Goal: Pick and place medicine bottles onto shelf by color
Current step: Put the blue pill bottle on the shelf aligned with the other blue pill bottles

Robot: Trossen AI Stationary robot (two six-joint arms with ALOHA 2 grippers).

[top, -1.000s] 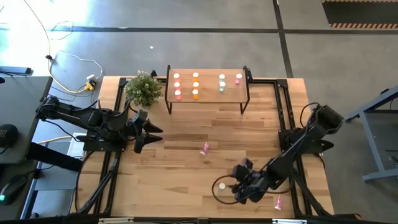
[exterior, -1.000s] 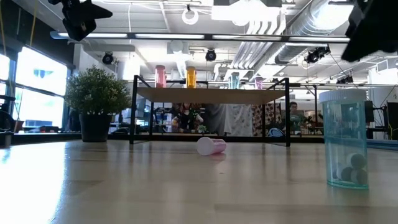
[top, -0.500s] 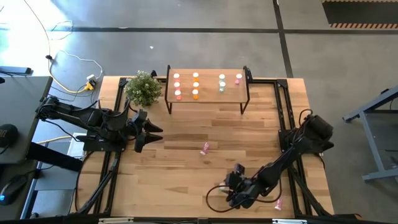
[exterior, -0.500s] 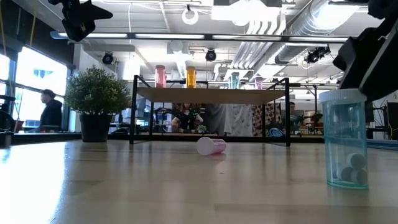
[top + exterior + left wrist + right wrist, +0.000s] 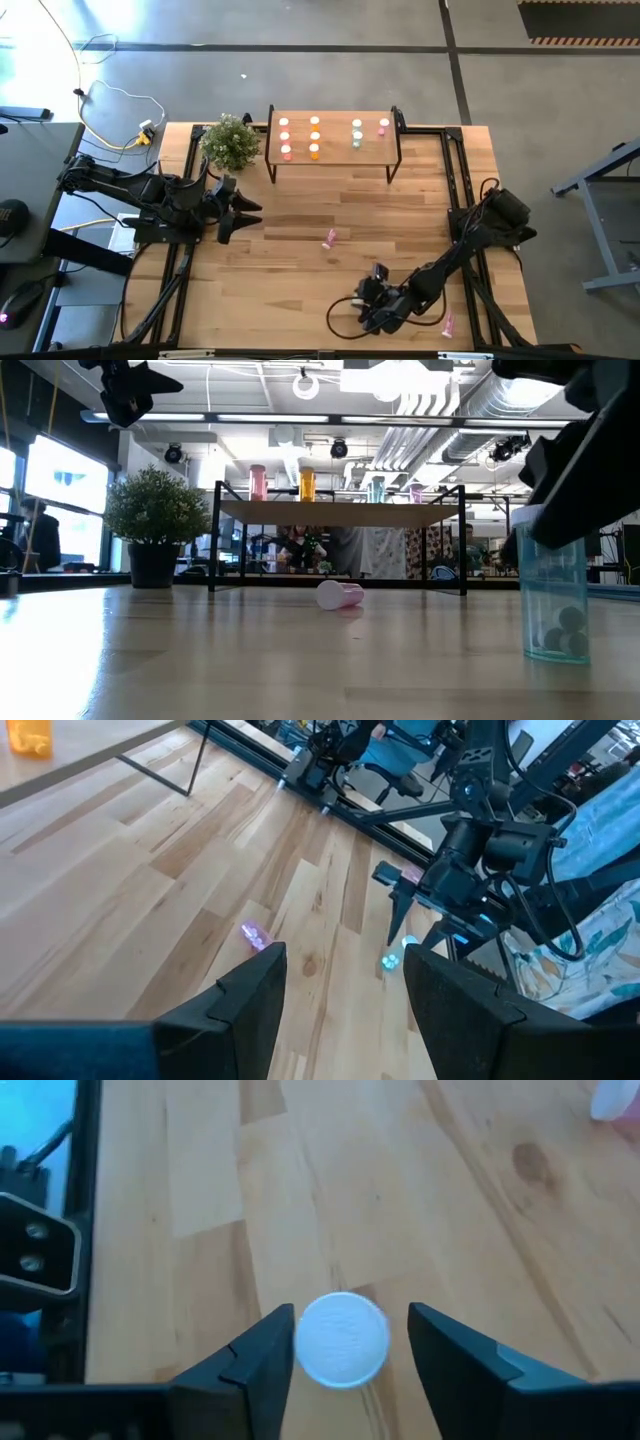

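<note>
Right wrist view shows the right claw [image 5: 345, 1348] open astride an upright bottle [image 5: 342, 1338], well apart from the shelf [image 5: 333, 141]; closing off-centre could topple it; left claw [image 5: 252, 214] waits open.

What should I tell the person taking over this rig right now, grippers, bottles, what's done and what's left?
Right gripper: open, fingers either side of the upright pale blue-green bottle near the table's front right, not yet gripped.
Left gripper: open, empty, waiting at the left side.
Shelf: nine bottles standing, three pink, three orange, two greenish, one pink at the right end.
Left to place: the bottle between the fingers, a pink bottle lying mid-table, another pink one at the front right edge.
</note>
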